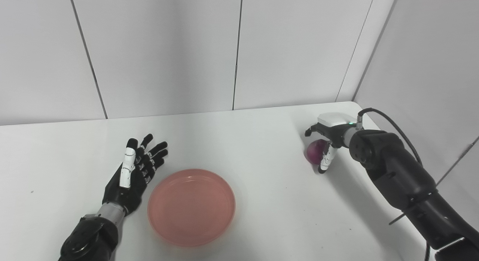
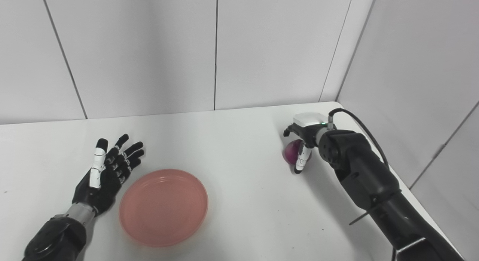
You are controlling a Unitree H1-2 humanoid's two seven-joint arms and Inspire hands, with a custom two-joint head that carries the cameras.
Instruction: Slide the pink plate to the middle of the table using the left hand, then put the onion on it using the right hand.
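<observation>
**benchbot_fan:** so where's the pink plate [image 1: 191,207] sitting?

**h1_tinkerer:** flat on the white table [image 1: 262,201], toward the near edge and a bit left of the table's middle, nothing on it. The left hand [image 1: 133,175] is just beside the plate's left rim, palm up-ish, fingers [image 1: 155,152] spread and pointing away toward the wall [image 1: 161,51]. Not touching the plate as far as I can see, and it holds nothing.

**benchbot_fan:** and the onion?

**h1_tinkerer:** the purple onion [image 2: 291,152] is well apart from the plate, off to its right and farther back, near the table's right rear corner. The right hand [image 2: 304,141] is on it from above, fingers curled down around it, one white-tipped finger reaching to the table on the near side. Looks like a grasp closing on the onion, which seems to sit on the tabletop. A black cable [image 1: 396,128] loops off the wrist, over the forearm.
</observation>
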